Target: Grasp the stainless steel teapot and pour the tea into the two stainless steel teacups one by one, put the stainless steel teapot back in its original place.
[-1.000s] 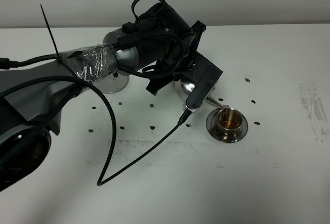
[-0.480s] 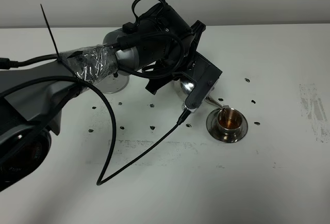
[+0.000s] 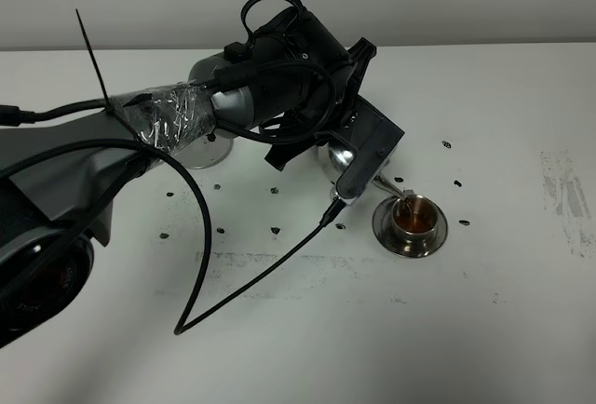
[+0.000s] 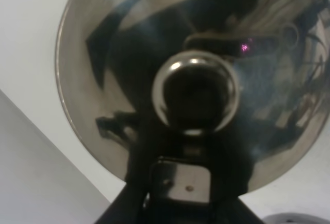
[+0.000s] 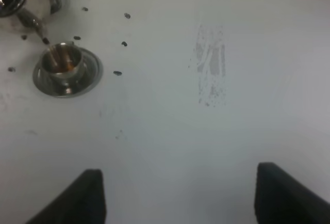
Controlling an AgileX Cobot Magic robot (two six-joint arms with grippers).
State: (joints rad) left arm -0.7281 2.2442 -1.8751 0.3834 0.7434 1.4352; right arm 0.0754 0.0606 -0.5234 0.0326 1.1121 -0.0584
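The left gripper (image 4: 178, 181) has stayed still and, clamped tight on the shiny bell-shaped stainless steel teapot (image 3: 337, 155), holds it tipped toward the small steel teacup (image 3: 431, 213) on its round saucer (image 3: 410, 244) so reddish-brown tea (image 3: 411, 221) streams in.

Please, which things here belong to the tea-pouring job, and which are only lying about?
For the job: teapot, teacup on its saucer, tea, round steel piece partly hidden behind the arm.
Only lying about: dark specks, scuffed patch on the table.
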